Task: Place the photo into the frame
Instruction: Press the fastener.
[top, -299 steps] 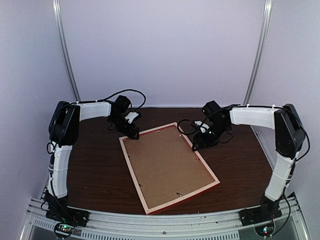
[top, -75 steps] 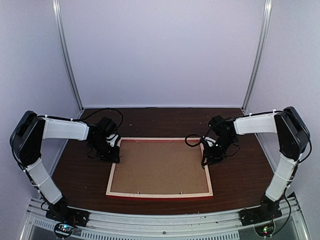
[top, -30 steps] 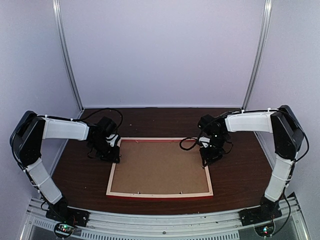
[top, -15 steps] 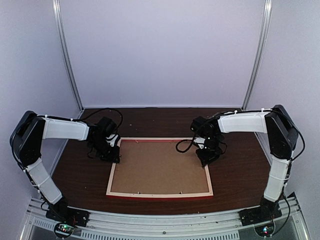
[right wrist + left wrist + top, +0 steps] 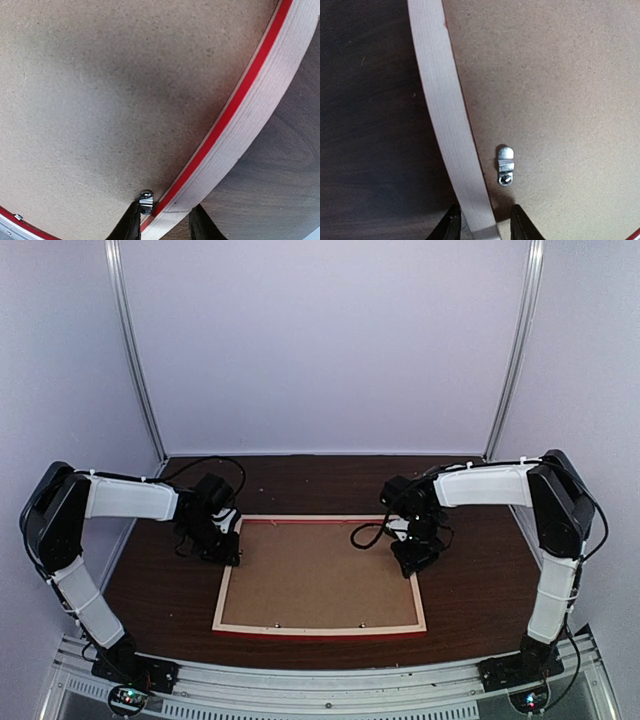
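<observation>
The frame (image 5: 320, 628) lies face down on the dark table, pale wood back up, with a plain brown backing board (image 5: 320, 575) filling it. The photo is not in view. My left gripper (image 5: 232, 558) is at the frame's left rail; in the left wrist view it (image 5: 485, 227) is open, with one finger on each side of the pale rail (image 5: 440, 100), near a metal clip (image 5: 505, 165). My right gripper (image 5: 408, 565) is at the right rail; in the right wrist view it (image 5: 165, 222) is open astride the rail (image 5: 265, 100), its left finger beside a clip (image 5: 146, 201).
Small metal clips dot the backing board's edges (image 5: 362, 621). Dark wooden table (image 5: 480, 580) runs around the frame. White walls and metal posts (image 5: 135, 350) close the back and sides. A metal rail (image 5: 320, 680) with the arm bases runs along the near edge.
Ten seconds ago the frame lay turned at an angle; it is now square to the table. In the last second my right wrist has shifted a little left. The left arm is still.
</observation>
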Robot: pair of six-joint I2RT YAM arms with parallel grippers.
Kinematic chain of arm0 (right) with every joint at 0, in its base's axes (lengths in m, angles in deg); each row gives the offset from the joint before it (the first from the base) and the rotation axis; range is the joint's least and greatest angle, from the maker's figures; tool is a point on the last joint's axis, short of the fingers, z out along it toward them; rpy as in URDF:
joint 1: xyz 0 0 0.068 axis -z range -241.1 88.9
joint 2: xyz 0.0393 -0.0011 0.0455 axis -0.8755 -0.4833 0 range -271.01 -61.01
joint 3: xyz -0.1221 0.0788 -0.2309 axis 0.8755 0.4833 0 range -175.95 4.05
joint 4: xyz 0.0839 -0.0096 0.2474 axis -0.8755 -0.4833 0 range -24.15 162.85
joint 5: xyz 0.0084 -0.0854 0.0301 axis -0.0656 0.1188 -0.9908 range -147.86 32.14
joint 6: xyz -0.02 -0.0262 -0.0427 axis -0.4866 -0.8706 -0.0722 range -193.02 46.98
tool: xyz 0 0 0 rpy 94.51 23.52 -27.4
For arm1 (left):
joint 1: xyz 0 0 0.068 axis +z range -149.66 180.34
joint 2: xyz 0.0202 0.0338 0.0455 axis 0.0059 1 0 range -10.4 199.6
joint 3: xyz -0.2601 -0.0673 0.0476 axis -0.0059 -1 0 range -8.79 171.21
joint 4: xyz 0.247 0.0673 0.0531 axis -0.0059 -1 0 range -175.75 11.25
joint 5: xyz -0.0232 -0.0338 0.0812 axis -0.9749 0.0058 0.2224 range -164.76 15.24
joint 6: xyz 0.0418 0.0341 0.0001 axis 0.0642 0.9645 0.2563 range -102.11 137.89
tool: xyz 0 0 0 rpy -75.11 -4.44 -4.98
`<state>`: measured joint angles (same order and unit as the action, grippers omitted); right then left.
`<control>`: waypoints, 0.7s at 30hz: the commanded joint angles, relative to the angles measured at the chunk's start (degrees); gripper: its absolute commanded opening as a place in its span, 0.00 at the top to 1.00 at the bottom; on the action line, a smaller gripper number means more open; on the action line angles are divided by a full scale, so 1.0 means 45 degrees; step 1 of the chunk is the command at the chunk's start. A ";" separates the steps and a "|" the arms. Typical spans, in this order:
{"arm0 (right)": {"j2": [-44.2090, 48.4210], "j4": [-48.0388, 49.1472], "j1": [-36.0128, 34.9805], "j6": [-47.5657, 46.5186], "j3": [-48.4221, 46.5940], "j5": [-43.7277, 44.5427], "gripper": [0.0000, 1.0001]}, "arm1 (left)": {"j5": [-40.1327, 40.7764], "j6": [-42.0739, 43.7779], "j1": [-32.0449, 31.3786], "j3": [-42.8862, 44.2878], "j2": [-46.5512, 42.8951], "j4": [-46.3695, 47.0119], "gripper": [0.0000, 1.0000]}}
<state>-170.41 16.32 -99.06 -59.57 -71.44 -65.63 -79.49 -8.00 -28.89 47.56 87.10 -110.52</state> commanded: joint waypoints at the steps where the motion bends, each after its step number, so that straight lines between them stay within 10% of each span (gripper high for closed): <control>1: -0.0541 0.0447 -0.0062 -0.0028 0.0276 -0.0721 0.67 | 0.0093 -0.0067 -0.0047 -0.0063 -0.0044 -0.0109 0.64; 21: 0.0799 0.0872 0.0897 0.0142 0.0994 -0.1125 0.64 | 0.0036 -0.0028 -0.0037 -0.0025 0.0034 -0.0094 0.64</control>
<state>-168.43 21.10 -95.10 -58.70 -67.35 -73.43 -79.51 -8.00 -28.92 47.56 87.10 -110.52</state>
